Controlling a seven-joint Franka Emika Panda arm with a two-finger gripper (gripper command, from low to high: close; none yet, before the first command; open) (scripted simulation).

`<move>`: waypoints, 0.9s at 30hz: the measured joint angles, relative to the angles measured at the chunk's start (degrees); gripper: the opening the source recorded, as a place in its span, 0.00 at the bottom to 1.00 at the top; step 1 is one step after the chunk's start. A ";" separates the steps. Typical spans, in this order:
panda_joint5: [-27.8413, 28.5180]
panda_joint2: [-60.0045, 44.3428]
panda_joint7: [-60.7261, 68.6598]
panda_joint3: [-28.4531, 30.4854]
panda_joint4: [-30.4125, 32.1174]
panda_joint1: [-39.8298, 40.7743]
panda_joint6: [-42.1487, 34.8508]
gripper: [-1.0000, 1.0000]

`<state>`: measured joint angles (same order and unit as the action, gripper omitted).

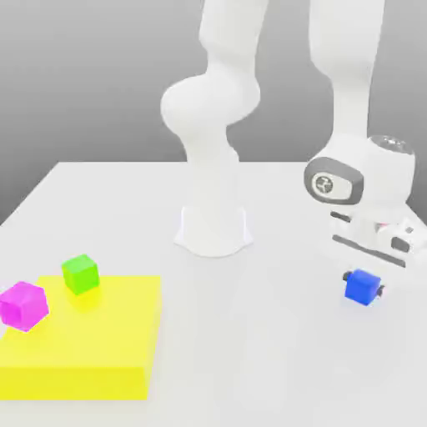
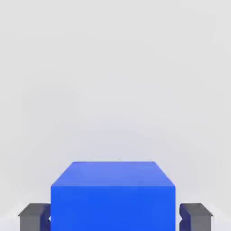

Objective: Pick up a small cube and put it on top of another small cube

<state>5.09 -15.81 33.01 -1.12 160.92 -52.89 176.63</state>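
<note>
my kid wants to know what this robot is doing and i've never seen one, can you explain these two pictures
The machine is one white robot arm standing on a pale surface, with a two-fingered gripping tool at its end. One picture comes from a camera off the arm, watching the scene; the other comes from a camera on the hand, looking past the fingertips. A yellow block lies on the surface, with a green cube and a magenta cube at it. The blue cube sits between the tool's two fingers, apparently gripped.

Small cube (image 1: 362,287): solid blue. Second cube (image 1: 81,274): green. Third cube (image 1: 23,306): magenta. Block (image 1: 83,334): yellow. Bench (image 1: 250,334): pale grey. Arm (image 1: 213,158): white.
</note>
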 joint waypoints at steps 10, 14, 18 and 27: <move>-4.06 12.95 3.03 -2.44 2.45 1.41 -10.50 0.00; -4.36 15.86 -0.15 2.46 0.08 10.23 -15.45 0.00; -3.69 17.29 -4.88 8.67 -3.32 20.07 -19.92 0.00; -2.22 19.80 -15.58 20.02 -11.11 44.13 -29.83 0.00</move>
<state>2.86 3.99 17.43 18.90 149.80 -8.76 146.80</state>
